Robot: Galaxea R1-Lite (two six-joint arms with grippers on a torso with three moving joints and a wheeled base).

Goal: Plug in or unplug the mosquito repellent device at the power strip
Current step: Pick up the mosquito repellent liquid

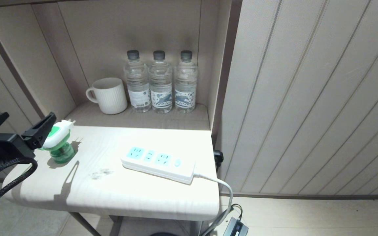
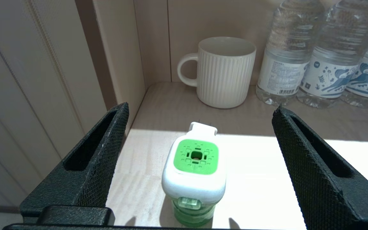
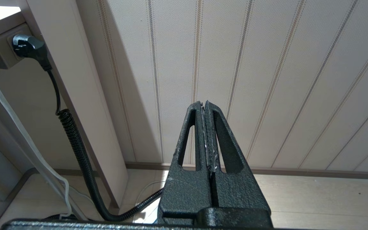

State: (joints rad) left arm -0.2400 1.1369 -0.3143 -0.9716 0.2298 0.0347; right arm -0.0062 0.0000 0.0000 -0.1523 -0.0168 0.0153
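The left gripper [image 2: 200, 127] stands with its two black fingers [image 2: 97, 153] spread wide, straddling the mosquito repellent device [image 2: 194, 174] with clear daylight on either side, so the device is released and nothing is held. The device stands upright on the pale tabletop [image 1: 126, 193] near its left edge, a translucent green bottle under a white squarish head with a green top face; its white plug part points toward the back recess. It is unplugged and sits well apart from the power strip [image 1: 158, 164], which lies to its right on the same surface, white with light-blue socket panels, its white cord [image 1: 223, 190] running off the table's right edge. From the head view one gripper finger [image 1: 39, 129] overlaps the device's head, and whether they touch cannot be told there; the left wrist view shows the gap plainly. That wrist view also brings the ribbed white mug [image 2: 224, 72] and labelled water bottles [image 2: 286, 54] in the recess up close. The right gripper [image 3: 205, 110] appears only in its own wrist view, fingers pressed together and holding nothing, parked low beside a panelled wall [image 3: 267, 64], with a black plug [image 3: 27, 46] and coiled black cable [image 3: 75, 143] nearby.
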